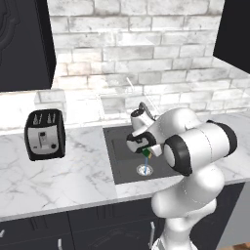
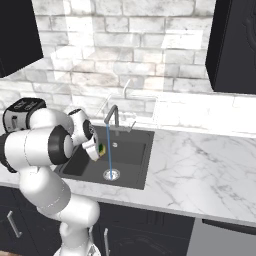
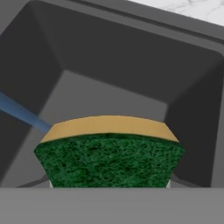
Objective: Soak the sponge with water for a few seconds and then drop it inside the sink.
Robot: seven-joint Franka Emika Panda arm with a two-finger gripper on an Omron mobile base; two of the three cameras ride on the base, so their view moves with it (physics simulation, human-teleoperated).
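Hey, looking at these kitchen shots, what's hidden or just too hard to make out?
- Gripper fingertips: hand view, covered by the sponge.
- Whether the water touches the sponge: too small in the base views; in the hand view the stream runs behind the sponge.
- Right side of the sink: left base view, behind the arm.
- Toaster markings: too small.

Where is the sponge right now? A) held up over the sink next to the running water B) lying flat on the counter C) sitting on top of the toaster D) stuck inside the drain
A: the end effector holds the sponge above the sink, right beside the water streaming from the tap down to the drain.
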